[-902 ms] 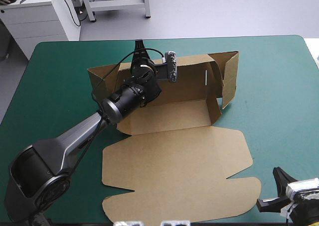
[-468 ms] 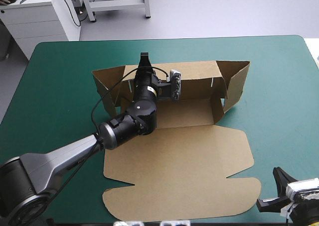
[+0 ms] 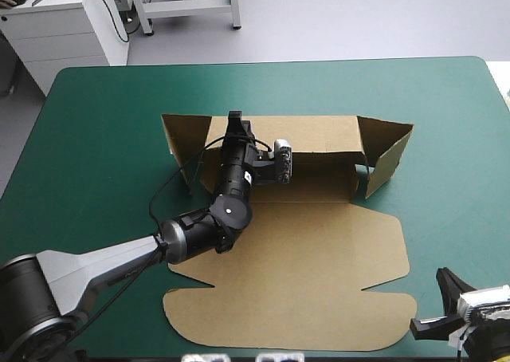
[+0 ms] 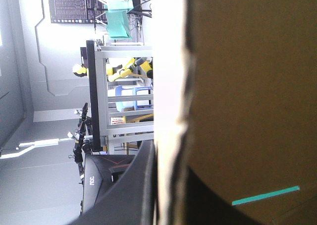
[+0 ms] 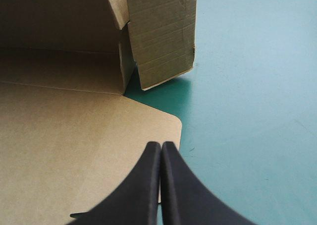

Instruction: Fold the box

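- The box (image 3: 319, 194) sat mid-table (image 3: 88, 139), partly formed. Its far wall (image 3: 319, 131) stood upright.
- The left flap (image 3: 182, 137) and right flap (image 3: 388, 151) at that wall's ends stood swung outward and were not tucked in.
- The lid (image 3: 303, 290) lay flat on the near side.
- The left gripper (image 3: 234, 121) was at the far wall's top edge, left of its middle. Its fingers (image 4: 136, 185) were all but closed, pinching the board between them.
- The right gripper (image 5: 161, 145) sat by the table's near right corner, just off the lid. Its fingers were pressed together and held nothing.
- By my judgement the fold was early to midway: the side walls still had to be squared up, and the flaps turned in and locked.
- The board showed plain brown; I could read no brand, label or print on it.
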